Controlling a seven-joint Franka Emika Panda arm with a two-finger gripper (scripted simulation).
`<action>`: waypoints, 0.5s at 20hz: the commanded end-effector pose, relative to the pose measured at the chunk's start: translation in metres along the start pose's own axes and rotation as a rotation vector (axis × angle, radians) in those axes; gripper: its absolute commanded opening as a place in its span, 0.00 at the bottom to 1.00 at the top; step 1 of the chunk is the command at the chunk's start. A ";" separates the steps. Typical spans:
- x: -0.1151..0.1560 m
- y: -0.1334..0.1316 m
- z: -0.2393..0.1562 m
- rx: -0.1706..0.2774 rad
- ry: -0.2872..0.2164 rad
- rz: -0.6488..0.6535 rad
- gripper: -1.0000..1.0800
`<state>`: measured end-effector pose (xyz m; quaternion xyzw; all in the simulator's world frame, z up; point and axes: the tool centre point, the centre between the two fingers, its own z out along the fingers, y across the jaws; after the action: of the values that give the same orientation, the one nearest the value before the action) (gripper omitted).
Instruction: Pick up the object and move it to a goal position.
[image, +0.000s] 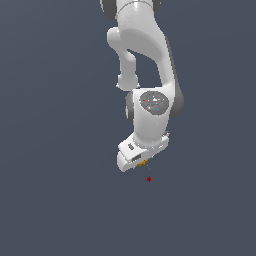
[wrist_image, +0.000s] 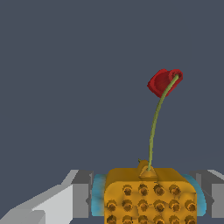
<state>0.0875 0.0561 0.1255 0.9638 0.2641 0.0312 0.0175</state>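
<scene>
Orange-yellow oblong block with a bumpy, studded surface (wrist_image: 150, 196) sits clamped between my grey gripper fingers (wrist_image: 82, 199), one finger on each side, with cyan pads showing at both of its flanks. In the exterior view I see only a sliver of that block (image: 143, 163) peeking out under the white gripper (image: 141, 161), so the jaws are closed on it and it hangs off the ground with the hand. A thin green stalk (wrist_image: 153, 131) rises from the middle of the block's far edge in the wrist view and curves away to a small red blob (wrist_image: 164, 81) at its tip. In the exterior view that red mark (image: 148, 179) shows as a tiny dot just below the gripper, apart from the block. The white Franka arm (image: 145, 60) comes down from the top of the exterior view, its wrist tilted so the hand points down and toward the exterior view's left. Behind everything I see a plain dark blue-grey backdrop (image: 50, 150).
</scene>
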 end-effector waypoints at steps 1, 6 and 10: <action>0.014 -0.013 -0.022 -0.011 0.010 0.028 0.00; 0.042 -0.038 -0.064 -0.032 0.028 0.082 0.00; 0.064 -0.056 -0.096 -0.049 0.041 0.123 0.00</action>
<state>0.1047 0.1284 0.2091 0.9752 0.2120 0.0548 0.0315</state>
